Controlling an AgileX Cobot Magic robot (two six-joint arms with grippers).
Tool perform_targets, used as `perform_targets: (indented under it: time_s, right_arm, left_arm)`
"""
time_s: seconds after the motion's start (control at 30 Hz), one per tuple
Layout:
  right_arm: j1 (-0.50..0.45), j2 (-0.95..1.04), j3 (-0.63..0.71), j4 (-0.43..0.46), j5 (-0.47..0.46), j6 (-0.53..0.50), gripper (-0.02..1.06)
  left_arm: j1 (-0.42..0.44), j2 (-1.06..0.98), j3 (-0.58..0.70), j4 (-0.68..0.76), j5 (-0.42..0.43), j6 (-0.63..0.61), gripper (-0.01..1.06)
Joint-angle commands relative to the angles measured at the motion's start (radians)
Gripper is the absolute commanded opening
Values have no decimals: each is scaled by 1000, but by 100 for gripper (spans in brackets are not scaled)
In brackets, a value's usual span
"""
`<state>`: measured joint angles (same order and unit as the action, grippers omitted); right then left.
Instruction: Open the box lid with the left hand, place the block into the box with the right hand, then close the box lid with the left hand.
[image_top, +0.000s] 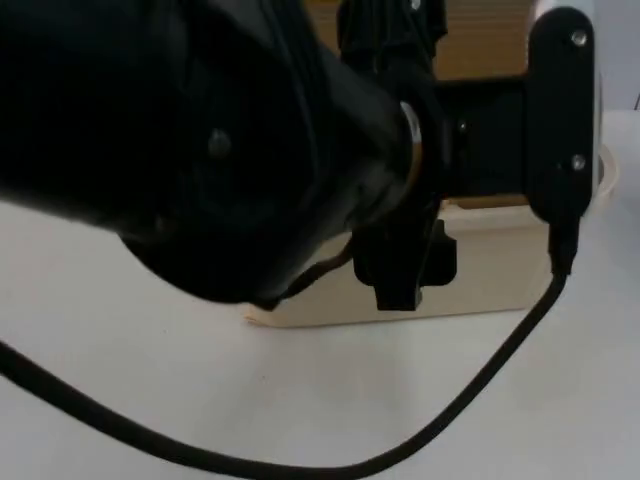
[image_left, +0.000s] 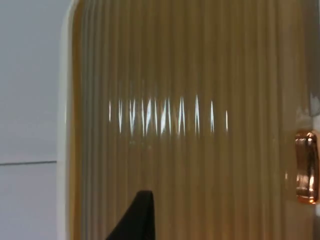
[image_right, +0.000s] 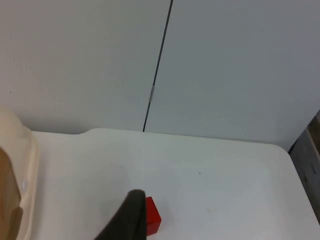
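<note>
Lid-opening is looking like the step in hand: top view is showing the left end effector (image_top: 400, 285) hanging over the cream box (image_top: 480, 270) at frame centre, grip unreadable. Left wrist is facing the ribbed amber lid (image_left: 190, 120) and its copper latch (image_left: 306, 167). Right wrist is showing the red block (image_right: 152, 221) sitting on the bench (image_right: 225, 185), waiting, unheld; next, catching that lid edge.

Left arm (image_top: 200, 150) looms over the box (image_top: 480, 280); bare table (image_right: 225, 185) surrounds the block (image_right: 152, 216).

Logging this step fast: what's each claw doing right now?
Left claw: down at the cream box, over its ribbed lid; open or closed cannot be told.
Right claw: above the table by the red block; cannot be told.
</note>
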<state>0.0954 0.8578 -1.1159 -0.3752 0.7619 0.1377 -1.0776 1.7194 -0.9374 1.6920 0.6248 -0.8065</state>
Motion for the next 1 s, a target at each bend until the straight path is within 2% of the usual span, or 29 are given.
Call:
perform_targets:
  time_s: [0.0,0.33,0.5,0.57,0.6,0.63,0.8,0.83,0.9,0.97]
  right_arm:
    - [-4,-9,-6,-11,-17,11,105]
    - [-4,-9,-6,-13,-25,12,105]
    - [-4,-13,-6,-16,-25,12,105]
    - [-4,-13,-6,-16,-25,12,105]
    - [-4,-13,-6,-16,-25,12,105]
    - [-4,-13,-6,-16,-25,12,105]
    - [-4,-13,-6,-16,-25,12,105]
    - [-4,-13,-6,-16,-25,12,105]
    - [-4,-13,-6,-16,-25,12,105]
    - [-4,-13,-6,-16,-25,12,105]
  left_arm:
    - [-3,24,5,52,30,-54,105]
    - [-3,124,3,52,77,-73,105]
    - [-3,124,3,52,68,-93,96]
    - [-3,124,3,34,68,-93,82]
    - [-3,124,3,32,68,-93,68]
    - [-3,124,3,32,68,-93,68]
    - [-3,124,3,34,68,-93,18]
    - [-3,124,3,34,68,-93,18]
    - [-3,124,3,34,68,-122,2]
    - [-3,124,3,34,68,-151,0]
